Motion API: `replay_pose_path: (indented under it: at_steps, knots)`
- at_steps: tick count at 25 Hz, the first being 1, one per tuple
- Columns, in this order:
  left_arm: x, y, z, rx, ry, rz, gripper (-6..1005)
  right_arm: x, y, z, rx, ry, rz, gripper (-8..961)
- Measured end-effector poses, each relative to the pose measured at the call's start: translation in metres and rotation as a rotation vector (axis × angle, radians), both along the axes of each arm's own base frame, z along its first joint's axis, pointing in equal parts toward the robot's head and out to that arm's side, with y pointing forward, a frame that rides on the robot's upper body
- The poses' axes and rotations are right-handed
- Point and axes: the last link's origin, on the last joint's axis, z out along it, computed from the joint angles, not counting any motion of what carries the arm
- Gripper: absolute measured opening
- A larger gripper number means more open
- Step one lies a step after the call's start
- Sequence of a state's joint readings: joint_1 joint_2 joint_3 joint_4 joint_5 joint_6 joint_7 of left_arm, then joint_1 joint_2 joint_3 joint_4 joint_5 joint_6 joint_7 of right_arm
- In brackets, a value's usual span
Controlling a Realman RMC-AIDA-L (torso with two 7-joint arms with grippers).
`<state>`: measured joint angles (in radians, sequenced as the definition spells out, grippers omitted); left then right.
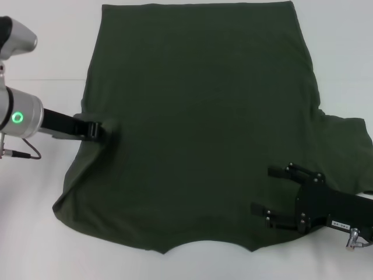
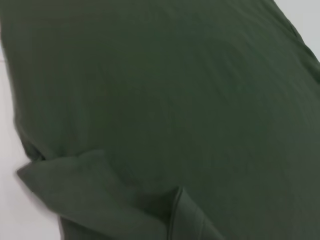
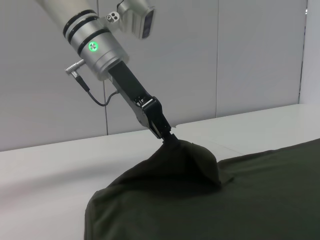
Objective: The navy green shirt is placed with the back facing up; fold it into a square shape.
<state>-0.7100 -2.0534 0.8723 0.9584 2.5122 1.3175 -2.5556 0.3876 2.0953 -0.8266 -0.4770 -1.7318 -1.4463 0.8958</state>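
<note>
Lying flat beneath both arms, navy green shirt (image 1: 198,116) judged soft, light, limp, best taken at edges: left gripper (image 1: 106,129) clamped on its left-side fabric, tenting it upward; right gripper (image 1: 278,195) hovered over the collar-side corner, jaws apart.

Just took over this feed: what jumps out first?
A big dark green shirt covers most of the white table. The left claw has pinched its left edge, lifting the cloth into a peak. The right claw hovers open above the shirt's near right part.
</note>
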Motion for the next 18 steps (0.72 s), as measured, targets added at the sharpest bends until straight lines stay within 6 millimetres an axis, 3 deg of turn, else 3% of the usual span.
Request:
replay_pose_path:
  at_steps: [18]
  knots:
    - [0.015, -0.007, -0.037, -0.046, -0.031, -0.039, 37, 0.000, 0.002, 0.001, 0.008, -0.003, -0.004, 941]
